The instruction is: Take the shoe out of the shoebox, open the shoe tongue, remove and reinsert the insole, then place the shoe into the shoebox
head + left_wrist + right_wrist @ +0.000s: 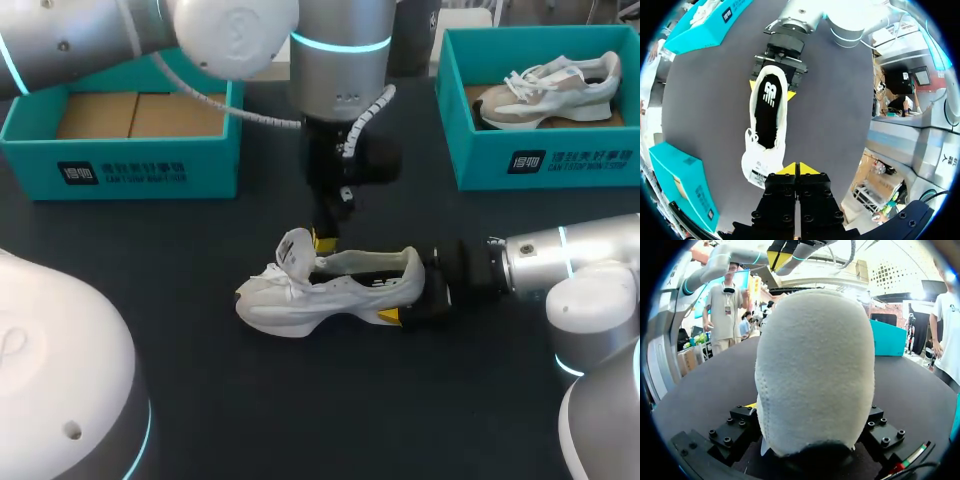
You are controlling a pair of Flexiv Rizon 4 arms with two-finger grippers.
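Our right pincer (pixel 771 90) clamps the shoe (pixel 330 292) by its heel on the table (pixel 300 400) — out of the box (pixel 150 172), tongue (pixel 759 167) folded open. Left pincer (pixel 797 169) hangs closed and apparently empty beside the tongue. Insole (pixel 767 112) lies inside; whether it has been out we cannot tell — boxing is left.

I work at one big table (pixel 260 410). Its top is flat and very dark, almost black, and it is the same plain colour all over. From the camera up high, the table fills nearly all I can see, from one side right across to the other.

From my left wrist, the table (pixel 705 105) is a wide, smooth, dark grey sheet under me.

From low down at my right wrist, the table (pixel 700 390) stretches away from me. Soft light falls on it, and the far part shines a little paler than the near part.
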